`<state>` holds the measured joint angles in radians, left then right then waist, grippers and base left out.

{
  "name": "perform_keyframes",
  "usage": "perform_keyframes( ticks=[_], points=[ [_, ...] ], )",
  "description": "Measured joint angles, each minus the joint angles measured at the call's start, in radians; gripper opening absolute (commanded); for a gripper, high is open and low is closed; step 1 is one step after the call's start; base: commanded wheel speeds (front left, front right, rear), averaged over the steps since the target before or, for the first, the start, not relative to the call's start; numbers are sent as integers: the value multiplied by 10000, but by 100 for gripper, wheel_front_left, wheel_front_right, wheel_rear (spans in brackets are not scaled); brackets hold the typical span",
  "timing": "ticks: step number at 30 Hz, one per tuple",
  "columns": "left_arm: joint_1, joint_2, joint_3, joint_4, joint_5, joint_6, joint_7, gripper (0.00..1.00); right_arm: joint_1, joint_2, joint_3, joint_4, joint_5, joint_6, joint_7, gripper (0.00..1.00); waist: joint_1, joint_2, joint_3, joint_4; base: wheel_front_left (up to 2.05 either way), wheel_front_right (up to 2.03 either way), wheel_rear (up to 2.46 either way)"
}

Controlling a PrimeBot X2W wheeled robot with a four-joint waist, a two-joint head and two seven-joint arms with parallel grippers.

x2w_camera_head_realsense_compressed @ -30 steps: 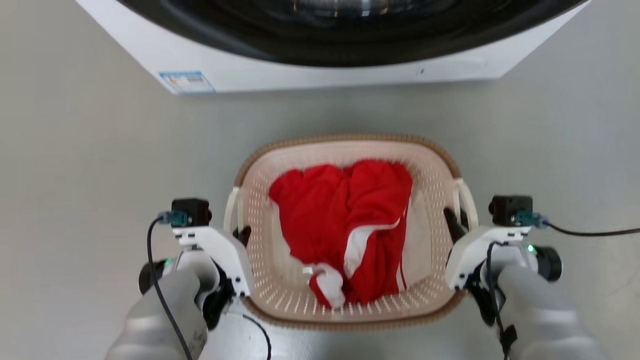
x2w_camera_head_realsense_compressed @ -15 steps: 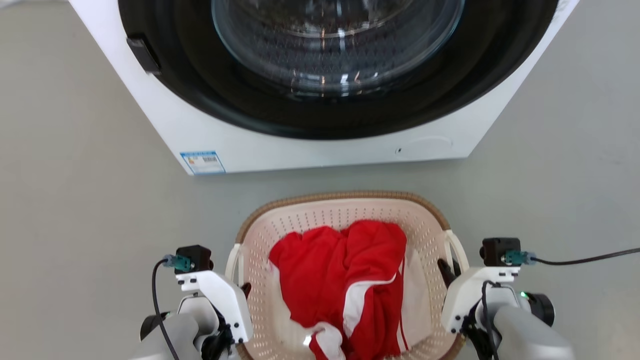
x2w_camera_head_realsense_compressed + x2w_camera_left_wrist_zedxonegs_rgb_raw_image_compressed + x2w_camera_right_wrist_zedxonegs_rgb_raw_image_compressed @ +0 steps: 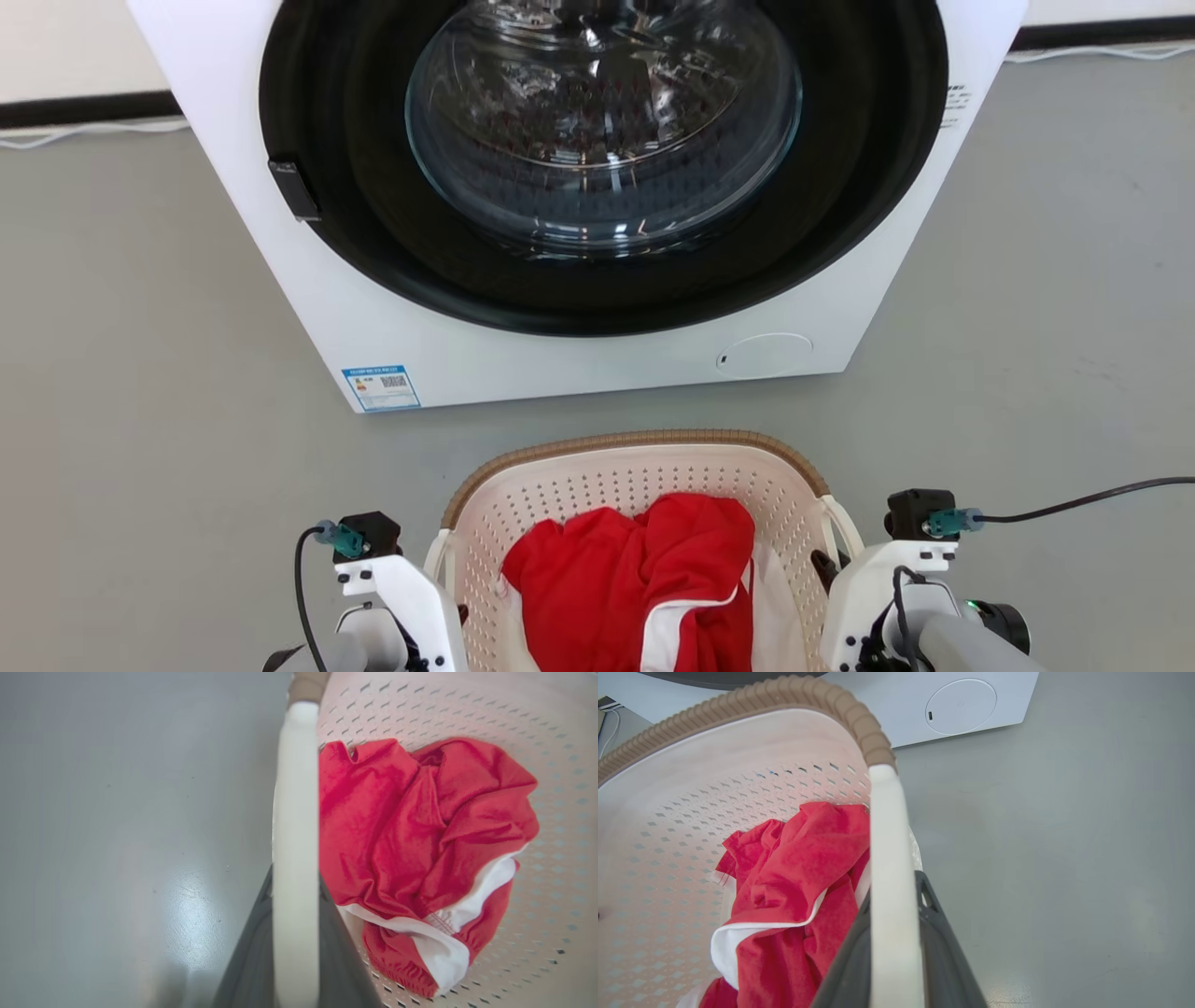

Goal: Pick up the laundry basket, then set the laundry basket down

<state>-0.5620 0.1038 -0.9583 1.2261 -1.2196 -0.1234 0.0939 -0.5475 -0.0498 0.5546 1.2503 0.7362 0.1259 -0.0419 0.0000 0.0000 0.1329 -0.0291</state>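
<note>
Handles (image 3: 295, 788) of laundry basket (image 3: 635, 446) sit clamped in left tool (image 3: 295, 884), right tool (image 3: 896, 886).

Laundry basket (image 3: 635, 439) near part cut off by bottom edge. Washer (image 3: 373, 327) top cut off. Sticker (image 3: 380, 387) words too small to read. Handle (image 3: 295, 812) blurry up close.

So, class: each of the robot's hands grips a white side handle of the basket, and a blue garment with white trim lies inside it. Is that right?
Not quite: the garment is red with white trim, not blue, as the left wrist view shows. The rest stands: the left hand and the right hand each grip a white side handle of the basket.
</note>
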Motion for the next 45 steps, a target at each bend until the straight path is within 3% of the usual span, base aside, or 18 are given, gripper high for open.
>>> perform_keyframes(
  ticks=[10,45],
  points=[
    [55,-38,-171,146,-134,0,380,0,137,6,378,130,430,0,255,0,0,0,-258,-72,0,0,0],
    [136,-105,-518,249,-324,0,245,0,130,-123,1499,144,1513,-21,242,0,0,0,-195,-34,0,0,0]
  ],
)
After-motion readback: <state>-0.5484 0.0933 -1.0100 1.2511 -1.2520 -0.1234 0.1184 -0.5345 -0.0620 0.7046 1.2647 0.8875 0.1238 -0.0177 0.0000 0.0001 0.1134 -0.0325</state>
